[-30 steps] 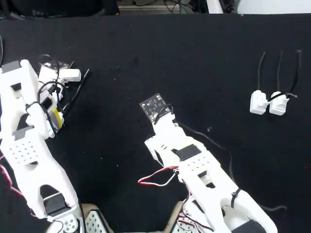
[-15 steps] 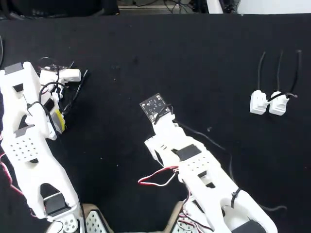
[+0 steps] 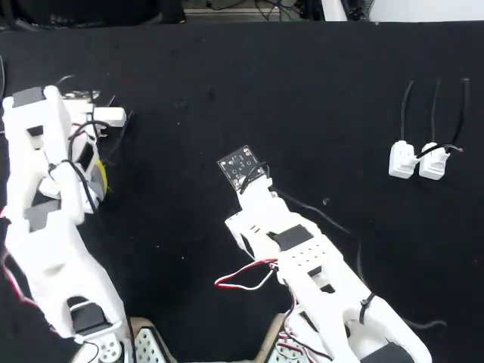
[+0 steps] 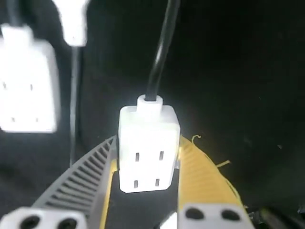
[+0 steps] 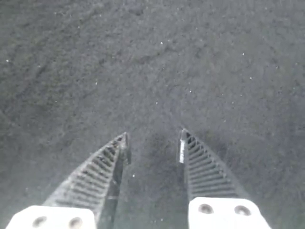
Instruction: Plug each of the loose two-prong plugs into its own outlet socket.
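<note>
We see a table (image 3: 227,76) covered in matte black cloth, speckled with pale lint, spanning almost the whole high view. Beyond its far edge we note dark cables (image 3: 265,9), a dark bulky shape (image 3: 83,9) and a white surface (image 3: 423,9).

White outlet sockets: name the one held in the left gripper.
The black-corded white socket in the left gripper; the other white socket lies apart, untouched.
</note>
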### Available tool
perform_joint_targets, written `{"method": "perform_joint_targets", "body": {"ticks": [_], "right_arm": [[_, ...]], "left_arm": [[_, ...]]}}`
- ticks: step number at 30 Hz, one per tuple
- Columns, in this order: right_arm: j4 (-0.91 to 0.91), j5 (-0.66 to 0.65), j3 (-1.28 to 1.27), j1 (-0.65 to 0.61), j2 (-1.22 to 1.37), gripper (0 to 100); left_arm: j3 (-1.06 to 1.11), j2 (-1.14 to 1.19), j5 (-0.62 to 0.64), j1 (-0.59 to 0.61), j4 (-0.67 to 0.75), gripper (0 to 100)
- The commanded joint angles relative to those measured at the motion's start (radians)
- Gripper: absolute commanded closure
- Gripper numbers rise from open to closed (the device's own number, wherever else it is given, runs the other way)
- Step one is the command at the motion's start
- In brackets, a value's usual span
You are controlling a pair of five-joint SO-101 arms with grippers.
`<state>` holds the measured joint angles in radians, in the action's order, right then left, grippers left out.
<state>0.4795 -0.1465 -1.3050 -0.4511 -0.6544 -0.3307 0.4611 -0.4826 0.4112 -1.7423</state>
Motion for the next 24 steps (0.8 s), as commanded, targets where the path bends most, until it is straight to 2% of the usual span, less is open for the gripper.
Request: {"method": "perform_joint_targets", "body": {"ticks": [1, 5, 9, 13, 16, 21, 24], "right_arm": [[-0.026, -0.006, 0.001, -0.006, -0.031, 83.9], [-0.026, -0.006, 0.001, -0.005, -0.031, 83.9], [-0.025, -0.006, 0.001, 0.003, -0.031, 83.9], [-0.025, -0.006, 0.010, 0.061, -0.033, 83.9], [-0.025, -0.006, 0.015, 0.078, -0.033, 83.9], [-0.025, -0.006, 0.013, 0.074, -0.033, 83.9], [-0.025, -0.006, 0.013, 0.074, -0.033, 83.9]], "left_arm": [[0.252, -0.316, 0.048, -0.091, 0.038, 96], [0.558, -0.448, 0.195, -0.193, 0.279, 96], [0.779, -0.519, 0.236, -0.344, 0.465, 95], [0.917, -0.563, 0.236, -0.466, 0.568, 83], [0.944, -0.591, 0.236, -0.489, 0.578, 74], [0.814, -0.707, 0.226, -0.404, 0.417, 78], [0.754, -0.761, 0.160, -0.338, 0.358, 78]]}}
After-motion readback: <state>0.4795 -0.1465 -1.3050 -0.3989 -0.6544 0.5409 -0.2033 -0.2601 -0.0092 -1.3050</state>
